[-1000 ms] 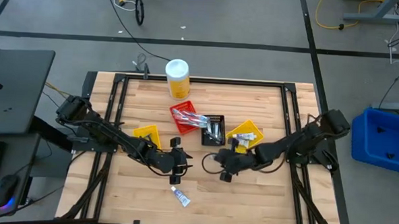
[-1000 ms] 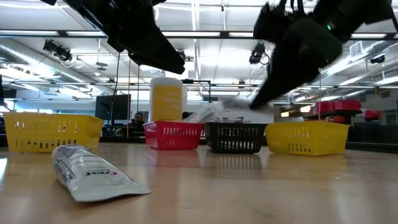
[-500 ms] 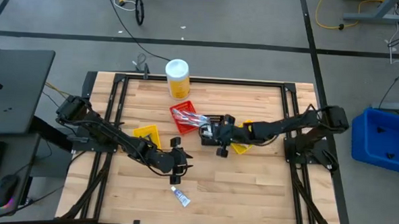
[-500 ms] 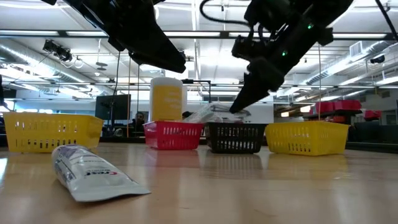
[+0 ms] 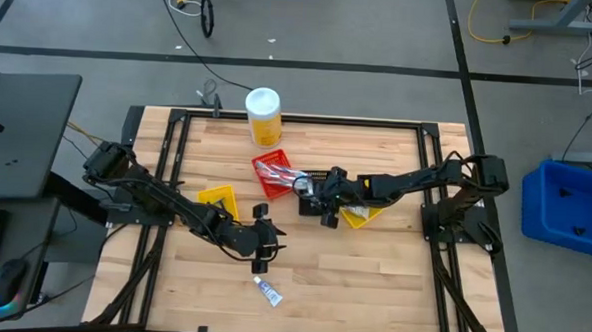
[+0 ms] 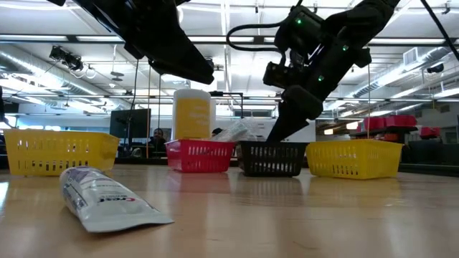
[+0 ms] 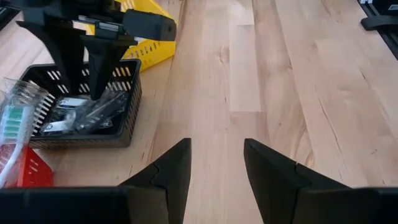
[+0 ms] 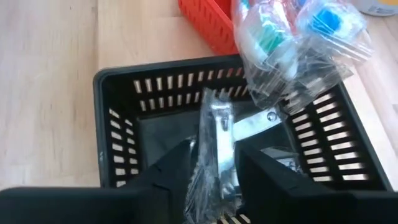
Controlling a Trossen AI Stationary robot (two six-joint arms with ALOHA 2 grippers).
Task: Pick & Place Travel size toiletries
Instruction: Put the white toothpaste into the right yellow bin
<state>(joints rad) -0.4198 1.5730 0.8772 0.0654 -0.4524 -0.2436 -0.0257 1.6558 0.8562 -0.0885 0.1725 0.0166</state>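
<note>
Currently: right tool (image 8: 208,163) low over the black bin (image 5: 317,190) mid-tabletop, fingers slightly spread, a wrapped metal item (image 8: 217,149) standing between them, grip uncertain. Left tool (image 7: 214,163) spread, hovering over bare tabletop (image 5: 371,279) toward the near edge. White tube (image 5: 268,291) lying by the near edge. Red bin (image 5: 273,173), holding wrapped toothbrushes (image 8: 292,37), touches the black bin's side.

2 dark jointed arms (image 5: 174,209), black cables, matte black wedge-shaped jaws.

Wooden table (image 5: 372,259), four small bins (yellow, red, black), canister (image 5: 263,116), tube (image 5: 268,291)
</note>
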